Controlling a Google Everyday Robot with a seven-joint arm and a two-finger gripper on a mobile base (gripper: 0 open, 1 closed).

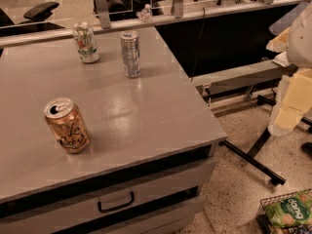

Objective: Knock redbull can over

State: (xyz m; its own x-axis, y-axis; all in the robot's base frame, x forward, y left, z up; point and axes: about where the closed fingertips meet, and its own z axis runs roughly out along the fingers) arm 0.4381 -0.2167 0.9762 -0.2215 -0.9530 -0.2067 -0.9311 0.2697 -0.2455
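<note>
Although the arm enters from the right edge, only pale white and cream segments of it show, and the gripper (286,112) reads as a blocky cream shape hanging over the floor, well apart from the bench (146,116) and off its right side. I cannot tell whether the jaws are wide or narrow, as their outline merges with the rest of the arm and part of it is cut off by the frame.

The redbull can (130,54) stands upright towards the far side of the bench, about midway across, slim and silver with faint blue patches; its print is too blurred to read. Just to its left, a little farther back and apart from it, a white can (86,43) with green markings stands upright. Near the left front, well apart from both, an orange-bronze can (67,126) with dark script stands with its top opened.

Below the bench top a drawer front shows a dark handle (116,202). On the far ledge a small clear bottle (145,12) is hard to make out. At the near right corner a wire basket (273,200) is cut off by the frame, with a green packet (291,209) in it.
</note>
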